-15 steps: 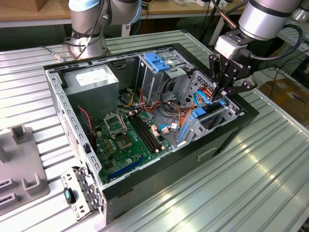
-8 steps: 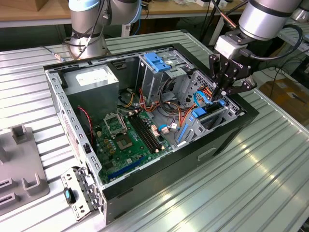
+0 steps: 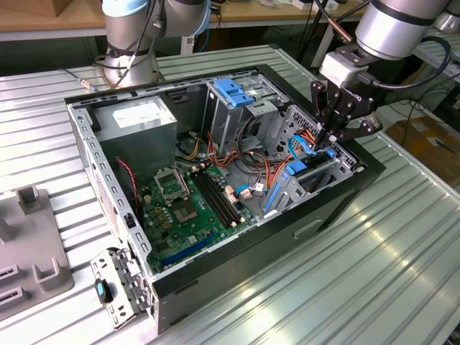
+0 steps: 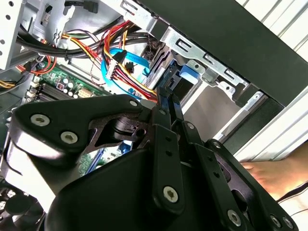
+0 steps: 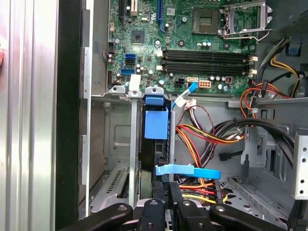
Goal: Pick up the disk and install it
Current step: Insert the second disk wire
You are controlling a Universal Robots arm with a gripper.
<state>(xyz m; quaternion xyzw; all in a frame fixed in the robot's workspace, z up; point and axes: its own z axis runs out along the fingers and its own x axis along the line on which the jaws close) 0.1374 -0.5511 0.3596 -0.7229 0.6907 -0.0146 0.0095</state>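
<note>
Disk (image 5: 155, 126): stands on edge in the bay at the case's 3 o'clock side, exterior view.
Hand (image 3: 336, 128): pressed together on disk's top edge.
Handling: stiff, rather heavy, fragile; hold the blue rail.

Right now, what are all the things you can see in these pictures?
Open black metal computer case: one, on the ribbed metal table.
Green circuit board: one, on the case floor.
Silver-grey power box: one, far corner of the case.
Blue plastic bracket: one, atop the tall grey cage.
Silver-grey disk in a blue plastic carrier: one, standing in the drive bay below the pincer.
Red, yellow and orange wires: a bundle, beside the bay.
Grey plastic tray: one, exterior view's left.
Black pincer: one, above the bay.
</note>
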